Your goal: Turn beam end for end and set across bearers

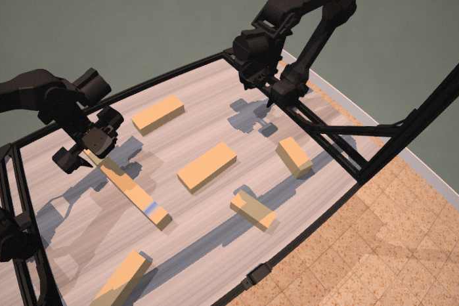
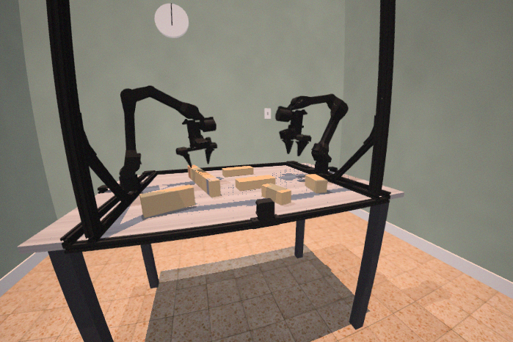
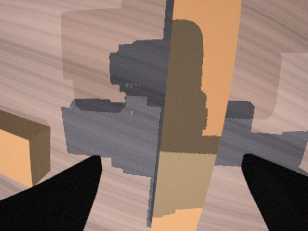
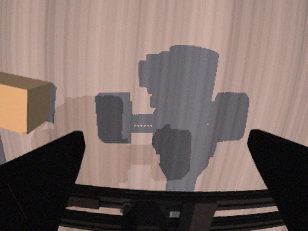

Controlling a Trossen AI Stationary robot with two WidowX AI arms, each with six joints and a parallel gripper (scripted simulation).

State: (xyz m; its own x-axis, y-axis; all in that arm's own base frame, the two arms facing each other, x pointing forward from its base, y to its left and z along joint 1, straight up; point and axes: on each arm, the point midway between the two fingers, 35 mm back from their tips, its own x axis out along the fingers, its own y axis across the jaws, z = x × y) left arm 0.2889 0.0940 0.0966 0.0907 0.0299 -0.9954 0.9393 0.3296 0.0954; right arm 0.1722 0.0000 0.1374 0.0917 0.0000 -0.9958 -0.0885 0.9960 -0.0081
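The beam (image 1: 129, 187) is a long thin wooden bar lying flat on the table, with a blue band (image 1: 151, 208) near its front end. It also shows in the exterior view (image 2: 203, 180). My left gripper (image 1: 82, 153) is open and empty. It hangs over the beam's far end, just above it in the exterior view (image 2: 198, 157). My right gripper (image 1: 259, 90) (image 2: 295, 149) (image 4: 169, 139) is open and empty, high over the table's far corner, with only table and shadow beneath it.
Several loose wooden blocks lie on the table: one at the back (image 1: 157, 114), one in the middle (image 1: 207, 166), one to the right (image 1: 293, 156), one front right (image 1: 253, 209), one at the front edge (image 1: 123, 277). I cannot tell which are the bearers. A black frame rims the table.
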